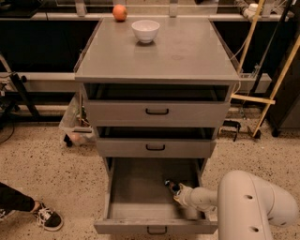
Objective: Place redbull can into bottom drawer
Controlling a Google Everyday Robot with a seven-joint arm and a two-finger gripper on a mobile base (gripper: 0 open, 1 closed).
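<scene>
At far left we see a person's shoe (pixel 47 218) on the speckled floor. On the grey cabinet top (pixel 187 56) sit an orange (pixel 119 12) and, to its right, a white bowl (pixel 145 30). Below, the bottom drawer (pixel 133 190) stands pulled open. Inside it, right of centre, the gripper (pixel 174 188) is opening its fingers to let go of the redbull can (pixel 169 184). The white arm (pixel 253 206) reaches in from the right.

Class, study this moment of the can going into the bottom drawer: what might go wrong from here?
1. The gripper is inside the bottom drawer, right of middle, with the can at its tip; the can may tip or roll once let go.
2. The middle drawer stands partly open above the arm; lifting straight up may strike it.
</scene>
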